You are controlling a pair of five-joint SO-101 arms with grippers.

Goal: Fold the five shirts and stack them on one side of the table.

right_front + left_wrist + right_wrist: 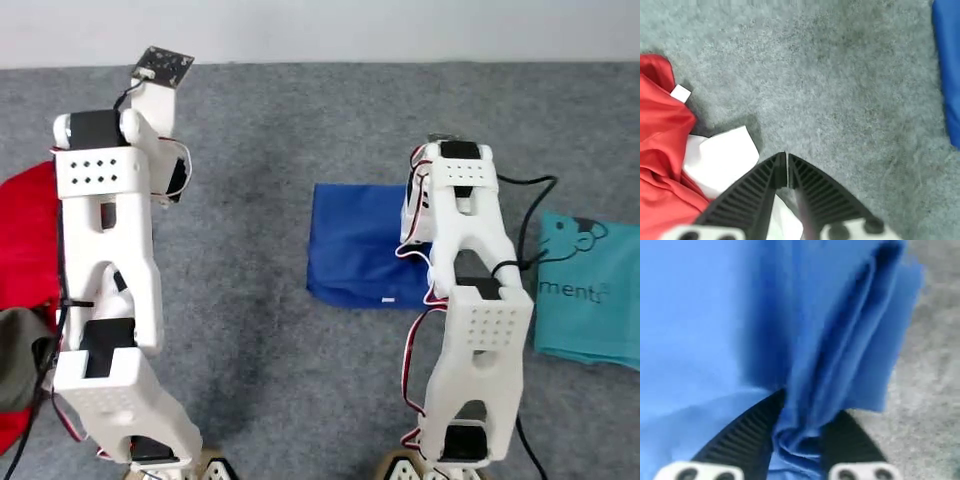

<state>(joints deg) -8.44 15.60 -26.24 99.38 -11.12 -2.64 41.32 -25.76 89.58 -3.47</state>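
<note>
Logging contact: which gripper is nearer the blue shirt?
Right. The right gripper is shut on folds of the blue shirt; the left gripper, shut, is over by the red shirt.

- Teal flat-laid fabric shirt [590, 290] at the right edge of the grey carpeted table [260, 200]: one line of dark lettering [572, 291] runs across it; its start is hidden behind the white plastic right arm [470, 300], so only the last few small letters show; above it is a dark outline drawing [580, 238] of a cartoon figure
- Blue folded fabric shirt [360, 245] mid-table: a small white tag [385, 300] at its near edge; too small to read
- Red crumpled fabric shirt [660, 135] at the table's left edge: a small white square tag [681, 93] on its border; nothing legible on it
</note>
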